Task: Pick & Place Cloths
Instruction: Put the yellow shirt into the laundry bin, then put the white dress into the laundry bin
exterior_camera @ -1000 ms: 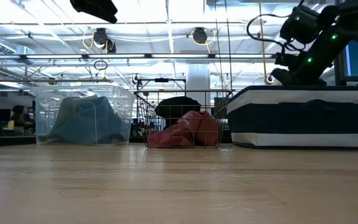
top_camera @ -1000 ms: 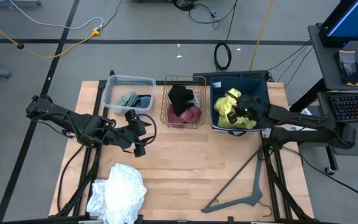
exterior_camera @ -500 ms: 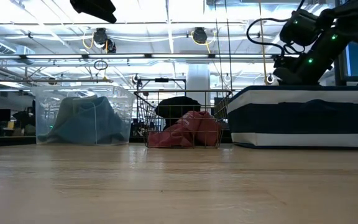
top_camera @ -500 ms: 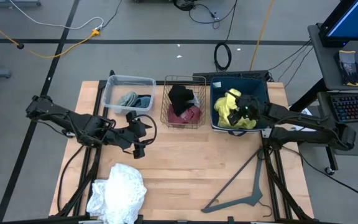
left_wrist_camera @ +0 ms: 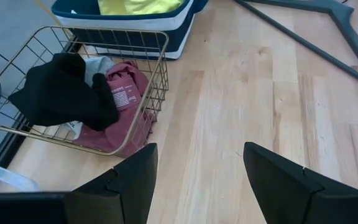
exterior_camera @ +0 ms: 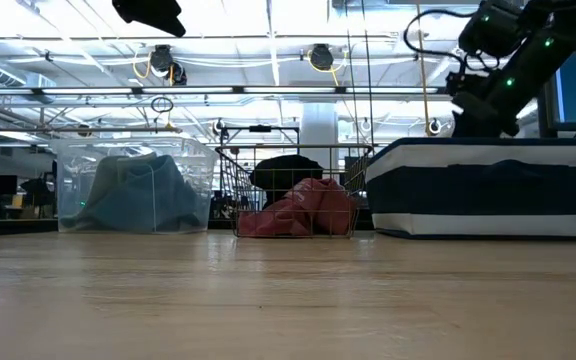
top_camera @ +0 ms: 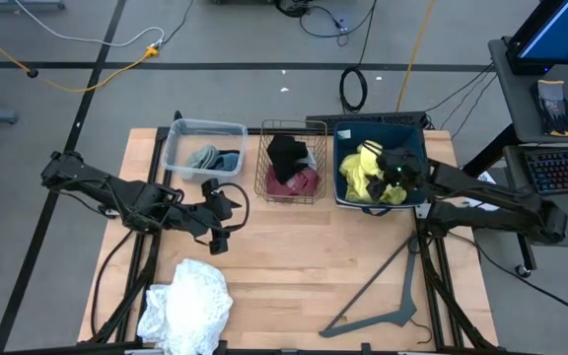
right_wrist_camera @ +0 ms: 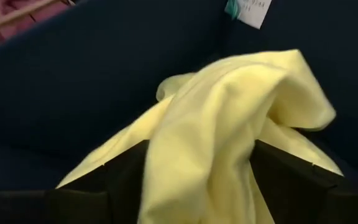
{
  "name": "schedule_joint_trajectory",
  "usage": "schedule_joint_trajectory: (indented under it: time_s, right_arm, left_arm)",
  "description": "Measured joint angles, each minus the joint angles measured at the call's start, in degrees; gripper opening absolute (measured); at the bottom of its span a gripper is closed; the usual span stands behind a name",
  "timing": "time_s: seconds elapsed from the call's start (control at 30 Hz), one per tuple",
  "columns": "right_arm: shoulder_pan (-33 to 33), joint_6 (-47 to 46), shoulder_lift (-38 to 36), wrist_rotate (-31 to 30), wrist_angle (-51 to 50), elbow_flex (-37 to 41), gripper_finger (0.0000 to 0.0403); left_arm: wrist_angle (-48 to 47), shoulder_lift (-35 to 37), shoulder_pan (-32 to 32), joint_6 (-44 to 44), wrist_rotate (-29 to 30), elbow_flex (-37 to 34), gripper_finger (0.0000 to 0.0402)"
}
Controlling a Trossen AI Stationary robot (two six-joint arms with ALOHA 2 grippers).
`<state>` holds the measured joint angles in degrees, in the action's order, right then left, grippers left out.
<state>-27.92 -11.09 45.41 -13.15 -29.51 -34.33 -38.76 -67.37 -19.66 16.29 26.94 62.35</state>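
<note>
The yellow cloth [top_camera: 362,174] lies bunched in the navy bin [top_camera: 337,193] at the far right; in the right wrist view its fold [right_wrist_camera: 229,118] rises between the fingers of my open right gripper [right_wrist_camera: 207,186], which hangs over the bin [top_camera: 394,174]. A white cloth [top_camera: 186,302] lies on the table's near left. The black cloth [left_wrist_camera: 61,90] rests on the maroon one [left_wrist_camera: 126,84] in the wire basket [top_camera: 262,166]. Teal and grey cloths [top_camera: 213,157] sit in the clear tub [top_camera: 177,146]. My left gripper [left_wrist_camera: 197,180] hovers open above the bare wood left of centre [top_camera: 225,215]. My right gripper stands open with the yellow cloth's raised fold [right_wrist_camera: 185,168] between its fingers. Whether the fingers touch it, I cannot tell. The cloth rests in the navy bin.
A grey clothes hanger [top_camera: 382,294] lies on the table's near right. The tub, the wire basket and the navy bin [exterior_camera: 488,190] stand in a row along the far edge. Bare wood [top_camera: 304,256] spreads across the middle of the table.
My right gripper has opened and let go of the yellow cloth, but has barely moved. The cloth stays bunched in the navy bin.
</note>
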Motion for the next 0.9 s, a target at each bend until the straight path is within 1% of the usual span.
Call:
schedule_joint_trajectory:
  time_s: [0.2,0.37,0.47,0.57,0.63,0.7,0.8,0.9]
  right_arm:
    - [0.04,0.71,-2.54,2.99,-2.97,-1.93,0.0265]
    - [0.07,-0.21,-5.05,3.20,-3.05,-2.80,0.0265]
    - [0.07,-0.08,-7.04,4.51,-2.86,-3.70,0.0265]
    - [0.07,-0.14,-9.47,7.12,-1.30,-4.27,0.0263]
    - [0.08,0.00,-11.19,10.07,1.03,-4.31,0.0261]
    - [0.43,0.02,-12.75,12.85,3.47,-4.32,0.0258]
    - [1.24,0.04,-14.46,16.43,6.71,-4.32,0.0255]
    - [2.07,0.03,-15.52,17.97,8.25,-4.32,0.0255]
  left_arm:
    - [0.00,0.00,0.00,-0.69,-0.02,0.00,0.0241]
    - [-0.02,0.00,0.00,-0.82,-0.54,0.00,0.0241]
    - [-0.02,0.00,0.02,-0.97,-4.45,0.00,0.0241]
    - [-0.04,0.00,-0.23,0.06,-10.75,0.00,0.0241]
    - [-0.02,0.00,-0.90,1.68,-13.55,0.02,0.0241]
    - [-0.04,0.00,-2.07,4.63,-14.51,0.01,0.0241]
    - [-0.14,0.00,-4.14,10.29,-15.68,0.01,0.0241]
    - [-0.78,-0.10,-6.47,18.35,-17.77,0.00,0.0241]
